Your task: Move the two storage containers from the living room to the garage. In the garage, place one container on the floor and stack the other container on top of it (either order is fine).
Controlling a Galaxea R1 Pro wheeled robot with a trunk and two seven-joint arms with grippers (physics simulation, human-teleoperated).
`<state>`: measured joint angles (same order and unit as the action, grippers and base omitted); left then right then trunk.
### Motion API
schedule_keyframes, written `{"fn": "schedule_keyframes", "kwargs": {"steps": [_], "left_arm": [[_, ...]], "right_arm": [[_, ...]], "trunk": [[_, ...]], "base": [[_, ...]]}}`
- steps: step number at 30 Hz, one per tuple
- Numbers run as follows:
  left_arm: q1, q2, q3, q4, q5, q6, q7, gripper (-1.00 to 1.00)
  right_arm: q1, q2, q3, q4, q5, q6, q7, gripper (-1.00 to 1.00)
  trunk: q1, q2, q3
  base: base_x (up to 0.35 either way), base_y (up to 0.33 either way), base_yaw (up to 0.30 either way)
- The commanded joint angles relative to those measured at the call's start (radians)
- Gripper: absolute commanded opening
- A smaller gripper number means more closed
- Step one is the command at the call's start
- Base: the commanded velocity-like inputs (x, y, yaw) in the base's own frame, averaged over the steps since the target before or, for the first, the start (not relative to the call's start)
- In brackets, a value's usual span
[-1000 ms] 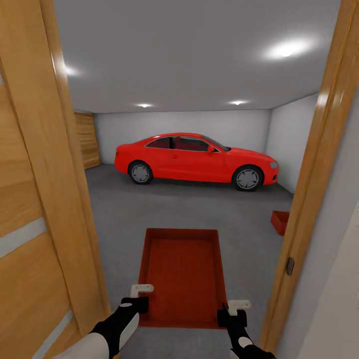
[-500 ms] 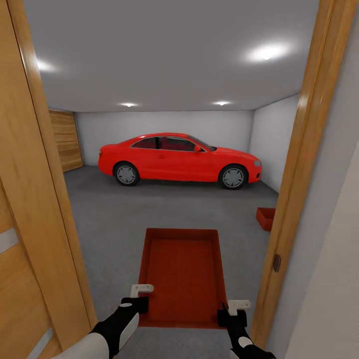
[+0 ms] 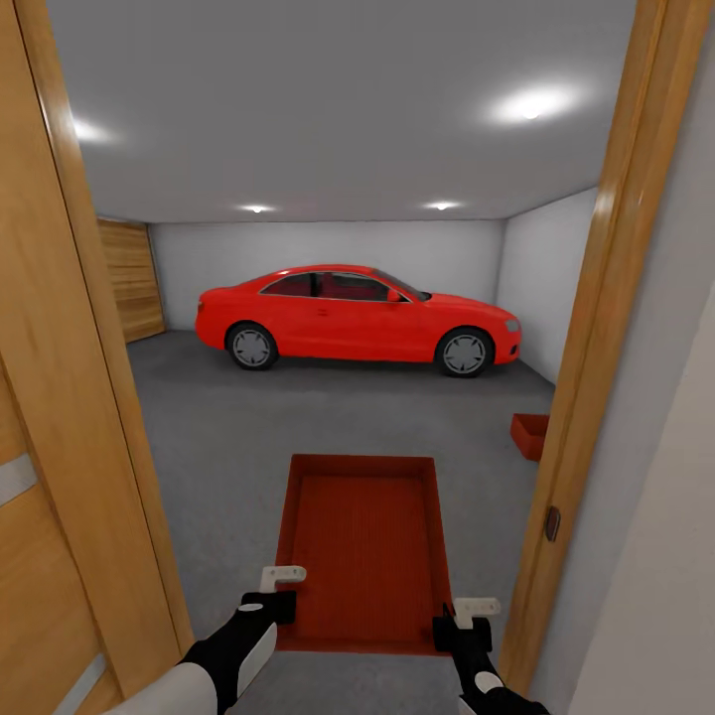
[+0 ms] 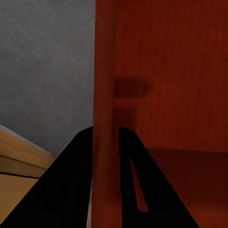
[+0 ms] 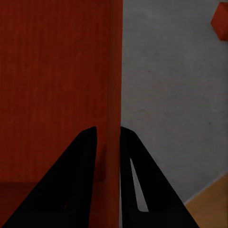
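Nothing has shifted since half a second ago: the head view matches that picture in every part. Against the picture a full second back, the whole scene sits further left and the door frames stand differently, which is the camera's own move; the carried bin and both arms hold the same places in the picture.

Left jaws [image 4: 105,156] are closed narrow on the side wall of the carried storage container [image 3: 363,541], one dark finger on the outside and one inside, as the left wrist view shows. Right jaws [image 5: 108,156] pinch the opposite side wall the same way. In the head view the left gripper [image 3: 270,599] and the right gripper [image 3: 463,626] sit at the two near corners of the bin, which is held level and open side up in front of the robot, in the doorway to the garage, above the dark grey concrete floor [image 3: 228,437].

A wooden door [image 3: 60,447] stands at the left, and the right door frame [image 3: 596,348] cuts off most of the second storage container [image 3: 529,435], which rests on the concrete near the right white wall [image 3: 536,288]; a corner of it shows in the right wrist view too [image 5: 220,21]. Further in stands the red car [image 3: 357,316], side on before the back wall, with plank doors [image 3: 131,278] partly hidden by the wooden door. Both forearms are cut off by the lower edge of the head view.
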<state>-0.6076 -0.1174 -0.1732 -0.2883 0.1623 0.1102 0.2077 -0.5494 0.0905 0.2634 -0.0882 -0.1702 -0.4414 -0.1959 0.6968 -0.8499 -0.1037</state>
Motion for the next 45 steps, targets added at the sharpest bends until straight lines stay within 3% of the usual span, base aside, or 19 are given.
{"fn": "schedule_keyframes", "kwargs": {"steps": [1, 11, 45], "left_arm": [[0.000, 0.001, 0.000, 0.000, 0.002, 0.006, 0.012, -1.00], [0.000, 0.001, 0.000, 0.000, 0.002, 0.006, 0.012, -1.00], [0.000, 0.000, 0.000, 0.000, 0.002, 0.006, 0.012, -1.00]], "right_arm": [[-0.001, 0.001, -0.009, -0.007, 0.008, -0.045, 0.004, -1.00], [-0.001, 0.002, -0.009, -0.007, 0.008, -0.045, 0.003, -1.00], [-0.001, 0.001, -0.009, -0.006, 0.007, -0.045, 0.003, -1.00]], "trunk": [[0.000, -0.001, -0.002], [0.000, -0.001, -0.002], [0.000, -0.001, -0.002]], "base": [[0.086, 0.076, 0.000], [0.159, 0.155, 0.000], [0.018, 0.013, 0.000]]}}
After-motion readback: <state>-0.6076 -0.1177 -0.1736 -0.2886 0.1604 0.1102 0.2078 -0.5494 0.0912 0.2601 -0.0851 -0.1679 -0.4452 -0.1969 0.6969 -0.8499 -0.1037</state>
